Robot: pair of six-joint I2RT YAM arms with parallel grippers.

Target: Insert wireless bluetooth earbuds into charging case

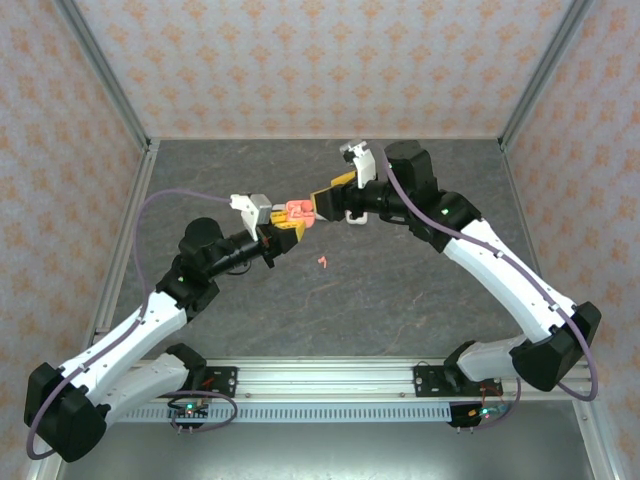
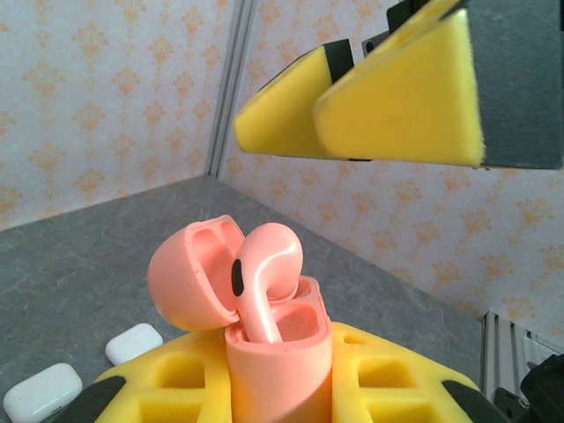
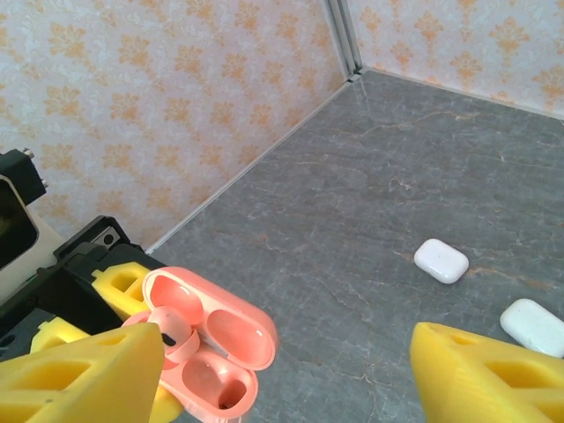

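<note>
My left gripper is shut on the salmon-pink charging case, held upright above the table with its lid swung back. A pink earbud stands stem-down in one slot, head well above the rim; the other slot is hollow. From above, the case sits between both grippers. My right gripper is open just above the case, its yellow fingers apart and touching nothing; the seated earbud is beside its left finger. Another pink earbud lies on the table below the case.
Two closed white cases lie on the grey tabletop, also seen low left in the left wrist view as white cases. Patterned walls with metal frame posts enclose the table.
</note>
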